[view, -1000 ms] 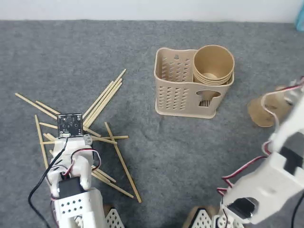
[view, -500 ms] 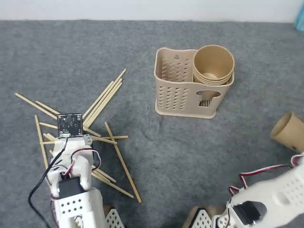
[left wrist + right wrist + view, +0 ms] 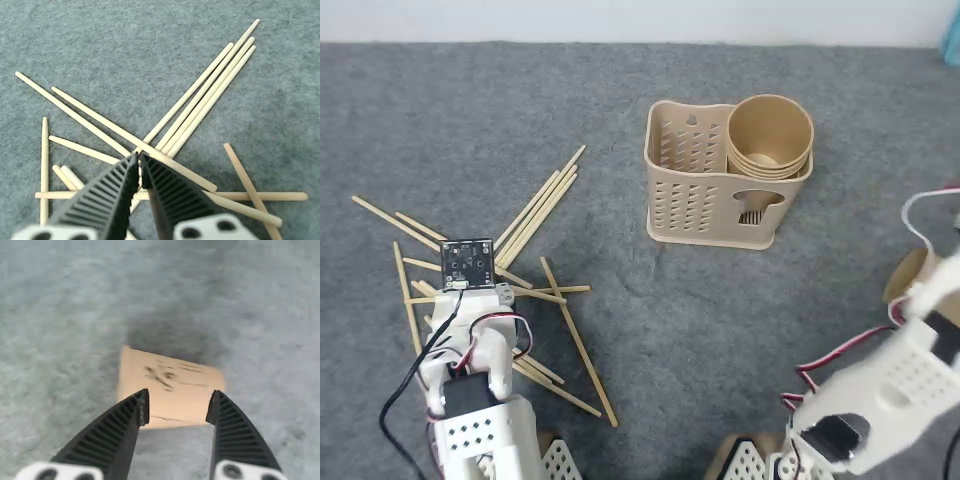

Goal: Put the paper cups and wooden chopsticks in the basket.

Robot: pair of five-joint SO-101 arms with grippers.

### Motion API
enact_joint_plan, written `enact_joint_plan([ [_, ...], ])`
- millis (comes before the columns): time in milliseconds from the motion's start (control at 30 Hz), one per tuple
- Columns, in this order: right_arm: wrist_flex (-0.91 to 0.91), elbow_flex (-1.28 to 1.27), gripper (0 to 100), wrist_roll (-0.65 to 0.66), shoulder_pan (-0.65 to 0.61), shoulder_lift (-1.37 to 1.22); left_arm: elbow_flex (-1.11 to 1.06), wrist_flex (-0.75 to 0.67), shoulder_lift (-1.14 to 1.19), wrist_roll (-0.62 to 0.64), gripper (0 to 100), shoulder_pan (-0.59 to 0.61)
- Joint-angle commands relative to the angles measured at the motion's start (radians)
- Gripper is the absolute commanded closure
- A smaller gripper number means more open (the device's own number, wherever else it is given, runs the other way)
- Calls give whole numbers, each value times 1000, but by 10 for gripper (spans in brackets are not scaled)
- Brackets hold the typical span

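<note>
The right end effector (image 3: 179,399) is spread wide over a paper cup (image 3: 167,377) on its side at 4 o'clock. The left end effector (image 3: 140,159), closed, hangs above scattered chopsticks (image 3: 205,100) at 8 o'clock. The basket (image 3: 685,190) stands at 1 o'clock.

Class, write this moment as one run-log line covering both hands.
left hand: shut, over scattered chopsticks | right hand: open, flanking cup lying sideways | basket: stacked cups inside

Paper cups (image 3: 769,135) sit in the basket (image 3: 692,205); another cup (image 3: 903,278), seemingly sideways, lies apart.
</note>
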State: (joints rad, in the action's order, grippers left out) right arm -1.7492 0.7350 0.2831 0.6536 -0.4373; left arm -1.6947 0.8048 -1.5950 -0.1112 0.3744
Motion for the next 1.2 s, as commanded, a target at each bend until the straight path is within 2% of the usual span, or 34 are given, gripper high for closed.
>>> enact_joint_plan([
  [0,-33,54,790,15,-65,-27,4,-25,-9,-9,984,-6],
  [133,-28,54,790,20,-97,-90,4,-25,-11,-9,984,-5],
  [300,-27,58,789,124,-88,-159,4,-25,-11,-9,984,-5],
  [967,-35,60,794,537,228,-116,4,-25,-11,-9,984,-6],
  [1033,-33,60,836,574,262,-117,4,-25,-11,-9,984,-6],
  [1167,-25,60,991,649,317,-122,4,-25,-11,-9,984,-6],
])
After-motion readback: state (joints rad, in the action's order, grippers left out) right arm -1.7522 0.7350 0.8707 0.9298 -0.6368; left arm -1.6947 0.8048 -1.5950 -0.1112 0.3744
